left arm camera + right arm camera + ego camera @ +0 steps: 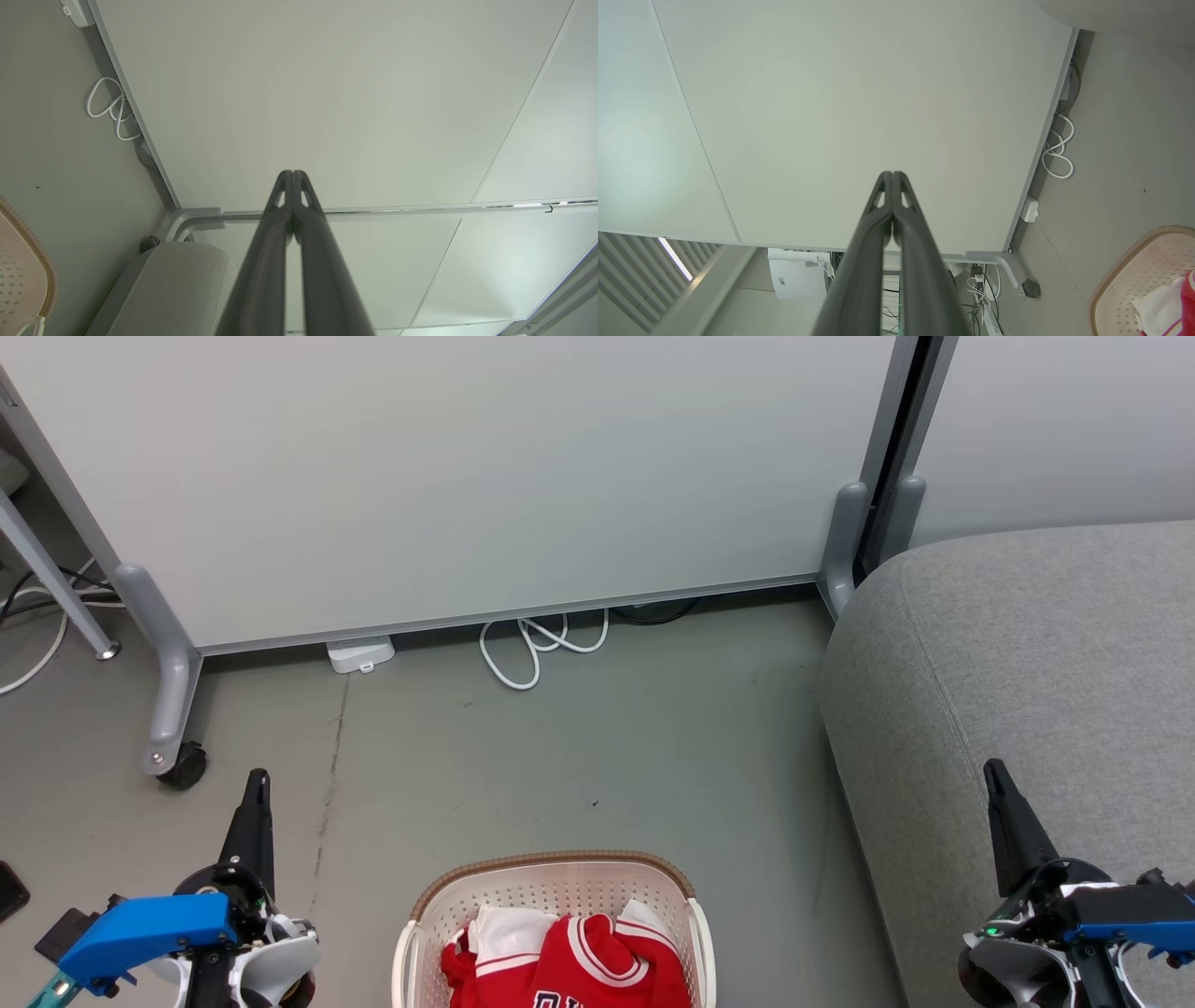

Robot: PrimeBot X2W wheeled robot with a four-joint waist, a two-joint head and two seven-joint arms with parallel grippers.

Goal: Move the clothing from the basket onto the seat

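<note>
**Both grippers shut, kit in the basket**

Head view: the red-and-white clothing (579, 952) lies heaped in the basket (551, 861) on the floor (560, 747), low and centre. The grey seat (1027, 644) stands near on the right, not touching it. The left gripper (257, 780) and right gripper (993, 771) flank the basket, fingers pressed together, gripping nothing. The left wrist view adds the seat's rounded corner against the white partition (467, 476). The right wrist view brings in a caster (1031, 288) and tangled cables (983, 289) beyond it.

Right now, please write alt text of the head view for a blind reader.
Red clothing lies in a white basket, between the shut left gripper and shut right gripper. A grey seat stands at the right.
</note>
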